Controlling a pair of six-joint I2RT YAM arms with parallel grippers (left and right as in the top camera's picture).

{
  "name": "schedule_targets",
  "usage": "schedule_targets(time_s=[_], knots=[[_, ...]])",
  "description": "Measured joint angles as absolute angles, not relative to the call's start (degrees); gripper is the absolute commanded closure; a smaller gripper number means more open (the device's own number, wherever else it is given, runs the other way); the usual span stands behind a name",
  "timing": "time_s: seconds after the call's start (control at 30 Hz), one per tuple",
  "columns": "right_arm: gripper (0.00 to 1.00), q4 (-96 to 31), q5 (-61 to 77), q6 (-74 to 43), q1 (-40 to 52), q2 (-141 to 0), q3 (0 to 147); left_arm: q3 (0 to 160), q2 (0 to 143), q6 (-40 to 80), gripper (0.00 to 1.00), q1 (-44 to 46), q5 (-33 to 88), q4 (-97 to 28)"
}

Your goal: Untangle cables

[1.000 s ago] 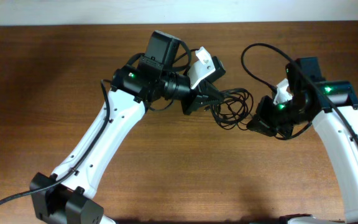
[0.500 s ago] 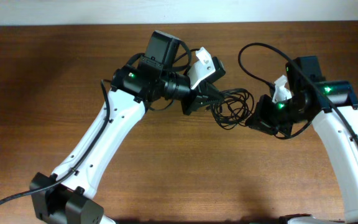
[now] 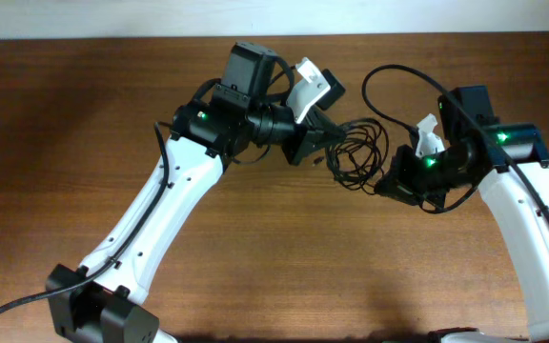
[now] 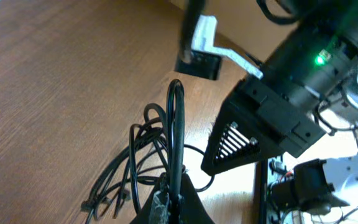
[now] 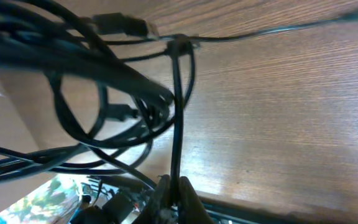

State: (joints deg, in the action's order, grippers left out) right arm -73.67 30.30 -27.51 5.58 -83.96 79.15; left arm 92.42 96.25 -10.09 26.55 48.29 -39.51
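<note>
The cables (image 3: 355, 152) are a small tangle of thin black cords hanging between my two grippers over the wooden table (image 3: 84, 105). My left gripper (image 3: 320, 145) is shut on one loop of the cables at the tangle's left side; the left wrist view shows that loop (image 4: 175, 134) rising from its jaws (image 4: 174, 202). My right gripper (image 3: 385, 183) is shut on another strand at the lower right; the right wrist view shows a cord (image 5: 178, 112) running up from its closed jaws (image 5: 174, 190). A plug end (image 5: 122, 26) shows at the top there.
The right arm's own thick black cable (image 3: 389, 81) arcs above the tangle. The white wall edge (image 3: 274, 17) runs along the table's far side. The right arm's black wrist body (image 4: 272, 118) fills the right of the left wrist view.
My left gripper has lifted and moved slightly up and back, pulling the tangle with it. The right gripper has held its place, still shut on its strand.
</note>
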Motion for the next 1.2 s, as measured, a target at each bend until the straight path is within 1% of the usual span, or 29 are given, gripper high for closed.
schedule_targets(time_s=[0.23,0.37,0.57,0.63,0.7,0.73,0.8,0.93,0.97,1.0,1.1,1.13,1.17,1.2], knots=[[0.96,-72.7,28.4,-35.8,5.6,-84.0,79.2,92.4,96.2,-6.1,1.00,26.5,47.5,-34.0],[0.96,-72.1,28.3,-41.3,5.6,-84.0,79.2,92.4,96.2,-1.8,1.00,26.5,47.5,-29.0],[0.95,-69.8,28.3,-45.0,5.6,-84.0,79.2,92.4,96.2,4.2,1.00,25.5,47.5,-23.7],[0.95,-68.2,28.1,-43.4,5.6,-84.0,79.1,92.4,96.2,5.1,1.00,25.3,47.5,-23.7],[0.88,-67.4,28.1,-40.7,5.6,-84.0,79.1,92.4,96.2,5.7,1.00,25.1,47.5,-23.7],[0.80,-67.4,28.1,-38.8,5.6,-84.0,79.1,92.4,96.2,5.9,1.00,25.1,47.5,-23.7],[0.78,-67.4,27.9,-36.3,5.6,-84.0,79.1,92.4,96.2,6.0,1.00,25.1,47.5,-23.3],[0.78,-67.2,27.9,-31.1,5.6,-84.0,78.9,92.4,96.2,6.3,1.00,25.1,47.6,-22.3],[0.82,-67.2,27.9,-29.8,5.6,-84.0,78.9,92.4,96.2,6.3,1.00,25.1,47.7,-22.0],[0.83,-67.2,27.9,-28.4,5.6,-84.0,78.9,92.4,96.2,6.3,1.00,25.1,48.1,-21.6],[0.83,-67.2,29.1,-22.0,5.5,-84.0,78.9,92.4,96.2,5.2,1.00,25.1,49.7,-21.4],[0.81,-67.2,29.8,-20.2,5.3,-84.0,78.9,92.4,96.2,4.6,1.00,25.1,50.2,-21.6],[0.73,-67.3,30.5,-18.2,5.1,-84.0,79.0,92.4,96.2,3.9,1.00,25.1,50.7,-21.8],[0.68,-67.4,30.8,-17.1,4.9,-84.0,79.1,92.4,96.2,3.6,1.00,25.1,50.8,-22.0]])
